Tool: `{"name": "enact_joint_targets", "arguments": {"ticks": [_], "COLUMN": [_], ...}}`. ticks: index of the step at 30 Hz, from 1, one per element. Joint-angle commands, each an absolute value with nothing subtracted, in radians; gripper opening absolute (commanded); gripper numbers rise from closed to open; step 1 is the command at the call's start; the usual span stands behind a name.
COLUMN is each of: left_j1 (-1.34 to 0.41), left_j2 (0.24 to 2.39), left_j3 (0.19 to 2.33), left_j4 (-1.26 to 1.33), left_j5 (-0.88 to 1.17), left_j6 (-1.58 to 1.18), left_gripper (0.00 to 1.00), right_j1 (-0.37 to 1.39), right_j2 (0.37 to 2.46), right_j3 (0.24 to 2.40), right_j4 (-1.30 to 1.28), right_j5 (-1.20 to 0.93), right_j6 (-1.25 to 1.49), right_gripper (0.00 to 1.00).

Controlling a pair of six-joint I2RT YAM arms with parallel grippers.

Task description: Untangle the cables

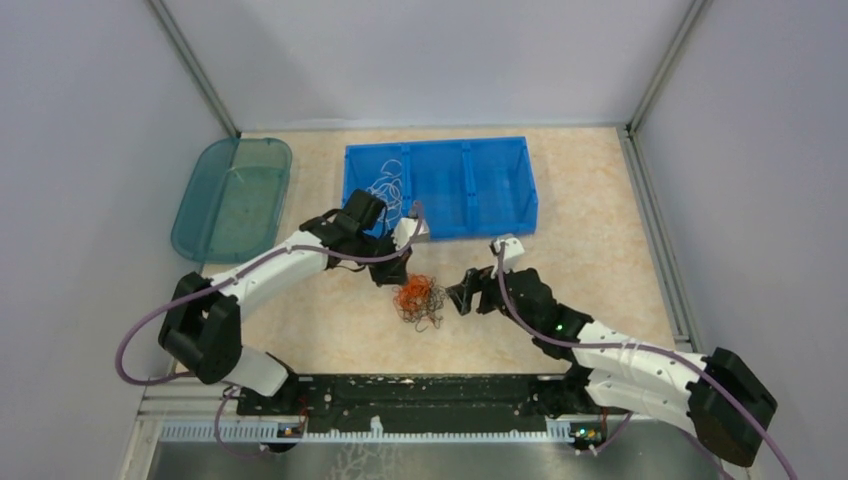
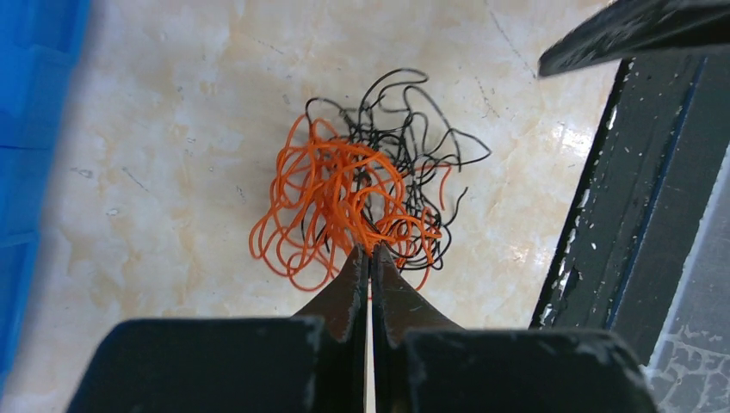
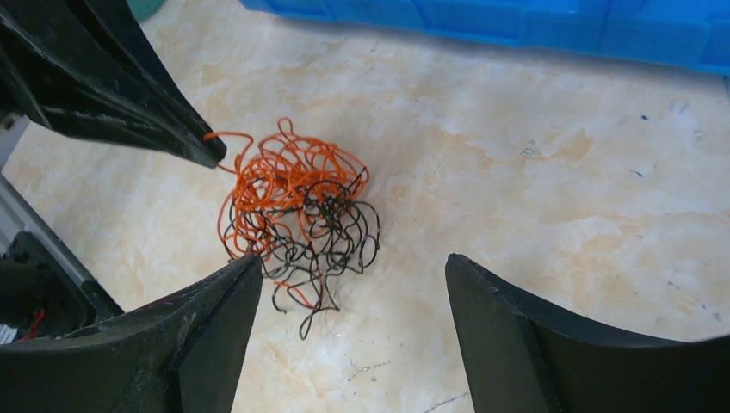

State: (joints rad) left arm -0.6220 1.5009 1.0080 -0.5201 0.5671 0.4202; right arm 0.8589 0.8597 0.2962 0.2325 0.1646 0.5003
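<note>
A tangled clump of thin orange and black cables (image 1: 418,298) lies on the table between my two grippers. In the left wrist view the orange cable (image 2: 327,189) is looped on the left and the black cable (image 2: 413,138) on the right. My left gripper (image 2: 372,251) is shut on orange strands at the left edge of the clump; it also shows in the top view (image 1: 395,272). My right gripper (image 3: 353,260) is open and empty, well above the table, with the clump (image 3: 297,206) just past its left fingertip. A white cable (image 1: 388,187) lies in the blue bin's left compartment.
The blue divided bin (image 1: 500,190) stands behind the clump. A teal translucent lid (image 1: 232,198) lies at the far left. The black base rail (image 1: 420,390) runs along the near edge and shows in the left wrist view (image 2: 620,198).
</note>
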Motion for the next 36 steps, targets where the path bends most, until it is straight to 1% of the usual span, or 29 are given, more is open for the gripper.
{"name": "enact_joint_targets", "arguments": {"ticks": [1, 6, 11, 18, 23, 26, 31, 36], "left_j1": [-0.627, -0.628, -0.628, -0.627, -0.627, -0.629, -0.627, -0.627], "left_j2": [1.443, 1.41, 1.381, 1.318, 1.294, 1.28, 1.273, 1.267], "left_j3": [1.062, 1.051, 1.145, 1.286, 1.366, 1.392, 1.377, 1.366], "left_j4": [-0.584, -0.588, -0.66, -0.763, -0.83, -0.84, -0.845, -0.837], "left_j5": [0.603, 0.602, 0.595, 0.667, 0.682, 0.7, 0.71, 0.714], "left_j6": [0.431, 0.414, 0.399, 0.351, 0.341, 0.331, 0.321, 0.312], "left_gripper": [0.0, 0.0, 0.0, 0.0, 0.0, 0.0, 0.0, 0.0], "right_j1": [0.849, 0.849, 0.869, 0.895, 0.908, 0.922, 0.942, 0.947], "right_j2": [0.931, 1.011, 1.031, 1.143, 1.227, 1.265, 1.285, 1.268], "right_j3": [0.369, 0.373, 0.335, 0.442, 0.498, 0.522, 0.561, 0.565], "right_j4": [0.395, 0.502, 0.714, 0.841, 0.892, 0.943, 0.985, 0.947], "right_j5": [0.044, -0.057, -0.128, -0.272, -0.283, -0.27, -0.257, -0.25], "right_j6": [0.452, 0.447, 0.379, 0.281, 0.274, 0.277, 0.31, 0.332], "right_gripper": [0.8, 0.82, 0.86, 0.88, 0.87, 0.86, 0.8, 0.68]}}
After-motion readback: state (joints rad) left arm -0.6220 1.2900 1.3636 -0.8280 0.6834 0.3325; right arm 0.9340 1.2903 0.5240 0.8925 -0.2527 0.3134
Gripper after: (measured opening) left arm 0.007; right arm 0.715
